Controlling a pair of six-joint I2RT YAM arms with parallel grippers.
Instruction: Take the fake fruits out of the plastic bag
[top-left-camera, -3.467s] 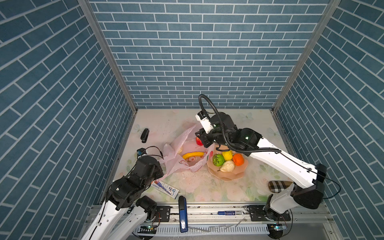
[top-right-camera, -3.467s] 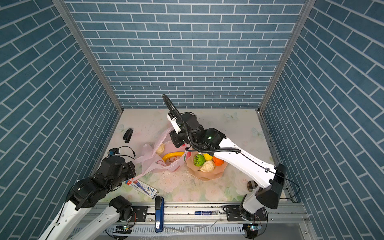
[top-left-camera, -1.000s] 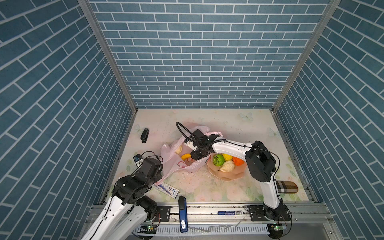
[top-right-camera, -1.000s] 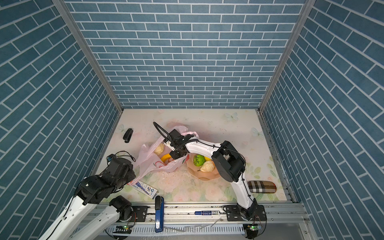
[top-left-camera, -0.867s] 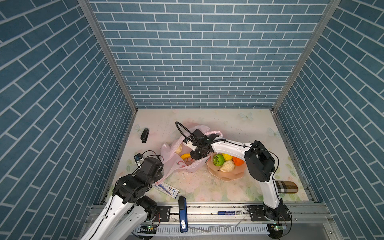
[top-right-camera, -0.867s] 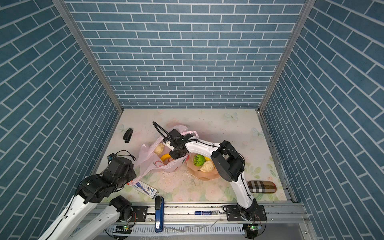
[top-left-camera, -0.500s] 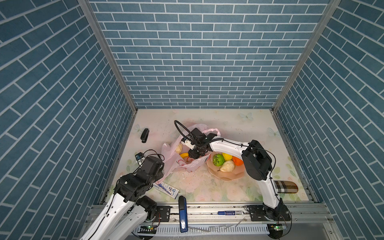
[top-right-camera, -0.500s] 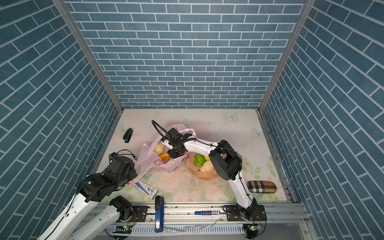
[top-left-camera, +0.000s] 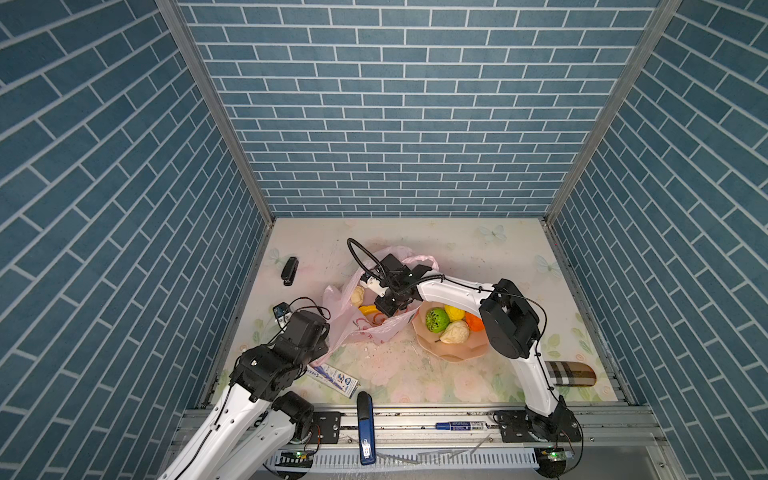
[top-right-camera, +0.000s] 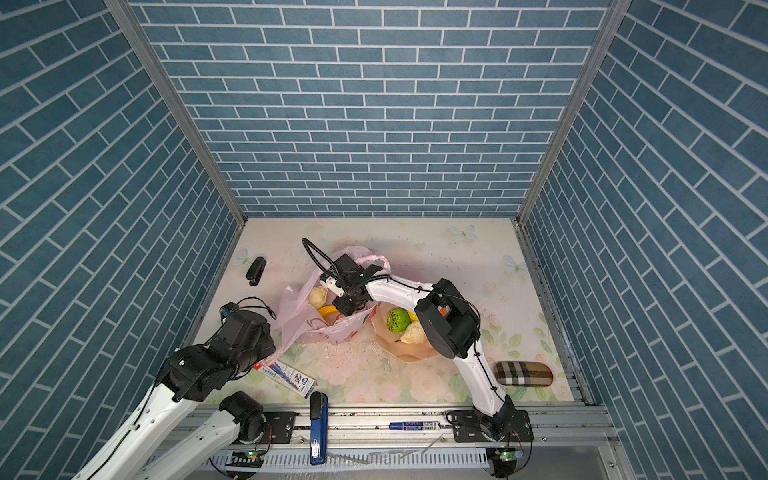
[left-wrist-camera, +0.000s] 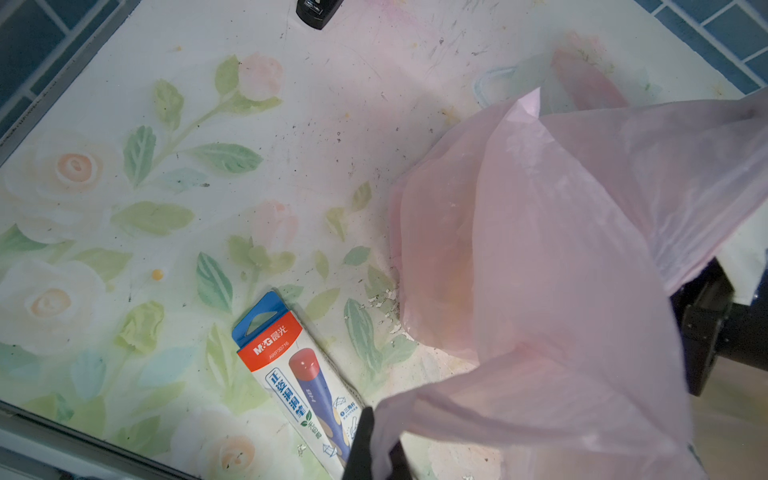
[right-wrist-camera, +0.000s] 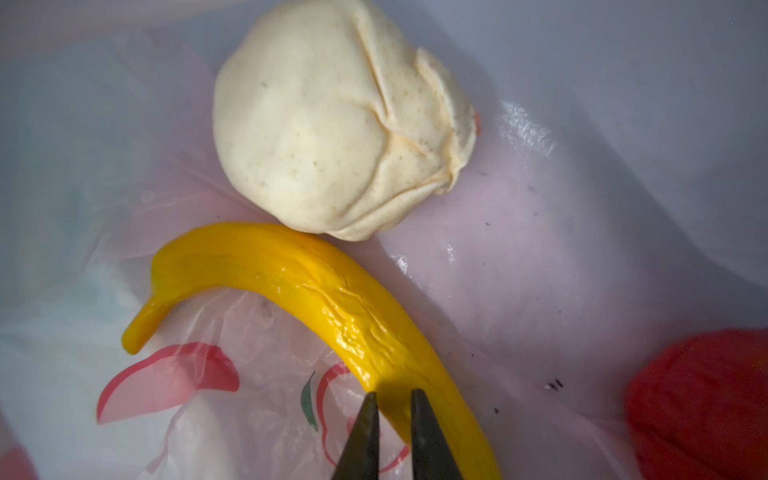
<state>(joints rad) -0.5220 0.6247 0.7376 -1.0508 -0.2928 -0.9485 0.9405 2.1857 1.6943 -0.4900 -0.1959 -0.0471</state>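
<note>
The pink plastic bag lies open at mid-table. Inside it are a yellow banana, a cream fruit touching the banana, and a red fruit. My right gripper reaches into the bag's mouth, its tips still apart and closing over the banana's inner edge. My left gripper is shut on a bag handle and holds it up at the bag's near-left side. On the peach plate rest a green ball, a yellow round fruit, an orange and a cream fruit.
A pencil box lies under the left wrist. A black stapler sits at the back left. A blue stapler and a marker lie on the front rail. A plaid case lies at the front right.
My right gripper has gone from above the bag down into its mouth, and its jaws have narrowed over the banana. The left gripper keeps hold of the bag handle.
</note>
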